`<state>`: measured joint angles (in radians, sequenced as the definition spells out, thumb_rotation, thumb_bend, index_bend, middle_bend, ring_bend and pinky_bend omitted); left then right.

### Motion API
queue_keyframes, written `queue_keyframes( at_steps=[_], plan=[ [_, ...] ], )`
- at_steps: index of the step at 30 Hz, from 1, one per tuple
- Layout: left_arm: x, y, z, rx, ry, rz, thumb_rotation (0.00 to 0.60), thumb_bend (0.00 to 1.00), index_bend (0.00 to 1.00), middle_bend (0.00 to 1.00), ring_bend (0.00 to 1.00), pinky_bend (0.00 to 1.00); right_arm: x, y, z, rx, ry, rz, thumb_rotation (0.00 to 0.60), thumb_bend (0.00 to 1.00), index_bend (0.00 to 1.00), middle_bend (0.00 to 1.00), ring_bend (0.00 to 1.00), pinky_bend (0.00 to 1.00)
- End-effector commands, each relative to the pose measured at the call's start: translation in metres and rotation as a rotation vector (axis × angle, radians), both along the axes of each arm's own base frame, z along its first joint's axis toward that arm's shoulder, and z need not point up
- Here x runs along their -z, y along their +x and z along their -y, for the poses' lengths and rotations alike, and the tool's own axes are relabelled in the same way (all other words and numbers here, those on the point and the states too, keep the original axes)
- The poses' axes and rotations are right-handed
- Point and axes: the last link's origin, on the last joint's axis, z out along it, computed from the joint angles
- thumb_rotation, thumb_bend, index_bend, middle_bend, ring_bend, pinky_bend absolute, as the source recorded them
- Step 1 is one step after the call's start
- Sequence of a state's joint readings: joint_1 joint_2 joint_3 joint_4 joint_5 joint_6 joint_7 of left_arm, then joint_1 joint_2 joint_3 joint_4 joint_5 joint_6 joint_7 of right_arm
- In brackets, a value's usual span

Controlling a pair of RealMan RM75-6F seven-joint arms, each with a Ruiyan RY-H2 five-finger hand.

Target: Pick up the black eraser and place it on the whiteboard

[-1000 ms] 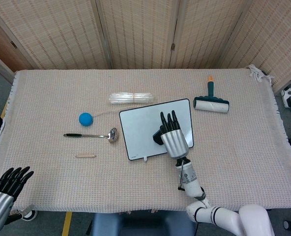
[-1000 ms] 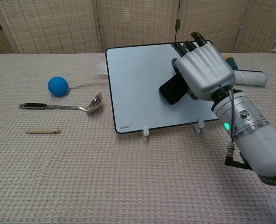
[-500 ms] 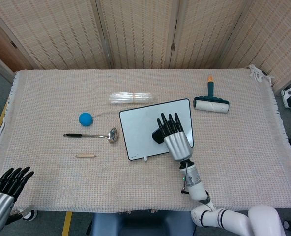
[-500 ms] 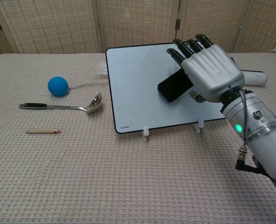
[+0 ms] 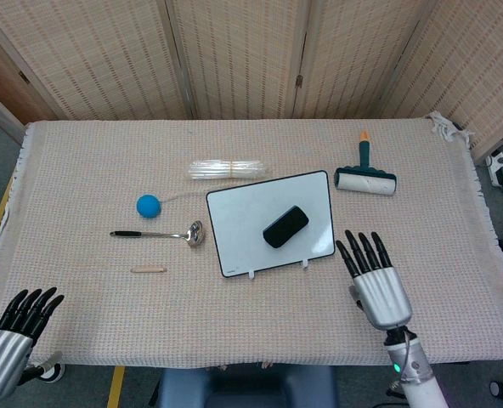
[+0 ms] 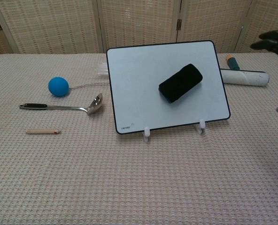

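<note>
Eraser [image 5: 285,226] flat on whiteboard [image 5: 239,221]

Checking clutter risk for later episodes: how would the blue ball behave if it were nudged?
The blue ball looks round and smooth, so it would probably roll freely. A thin string seems to trail from it toward the clear bundle, which might check it. It looks small, likely light.

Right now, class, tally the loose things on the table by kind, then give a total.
Whiteboard: 1
Black eraser: 1
Blue ball: 1
Ladle: 1
Lint roller: 1
Clear bundle: 1
Small wooden stick: 1
Total: 7
</note>
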<state>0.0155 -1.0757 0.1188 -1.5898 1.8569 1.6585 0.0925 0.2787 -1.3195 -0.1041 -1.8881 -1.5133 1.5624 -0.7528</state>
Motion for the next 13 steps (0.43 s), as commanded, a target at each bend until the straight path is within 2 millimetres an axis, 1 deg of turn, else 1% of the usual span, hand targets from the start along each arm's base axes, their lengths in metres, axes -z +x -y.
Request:
queue_keyframes(
  at_steps=[1,5,8,13],
  plan=[
    [0.005,0.002,0.001,0.010,-0.002,-0.015,0.600,0.20,0.03,0.09,0.06,0.07,-0.057,-0.072,-0.081,0.214,0.063,-0.018,0.600,0.31,0.00,0.00,0.00,0.00],
    [0.010,0.003,0.003,0.013,-0.008,-0.035,0.600,0.20,0.03,0.09,0.06,0.07,-0.070,-0.100,-0.097,0.274,0.047,0.057,0.600,0.31,0.00,0.00,0.00,0.00],
    [0.012,0.003,0.002,0.014,-0.009,-0.043,0.600,0.20,0.03,0.09,0.06,0.07,-0.074,-0.103,-0.097,0.255,0.039,0.045,0.600,0.31,0.00,0.00,0.00,0.00],
    [0.011,0.003,0.002,0.006,-0.006,-0.039,0.600,0.20,0.03,0.09,0.06,0.07,-0.070,-0.103,-0.098,0.255,0.059,0.038,0.600,0.31,0.00,0.00,0.00,0.00]
  ],
)
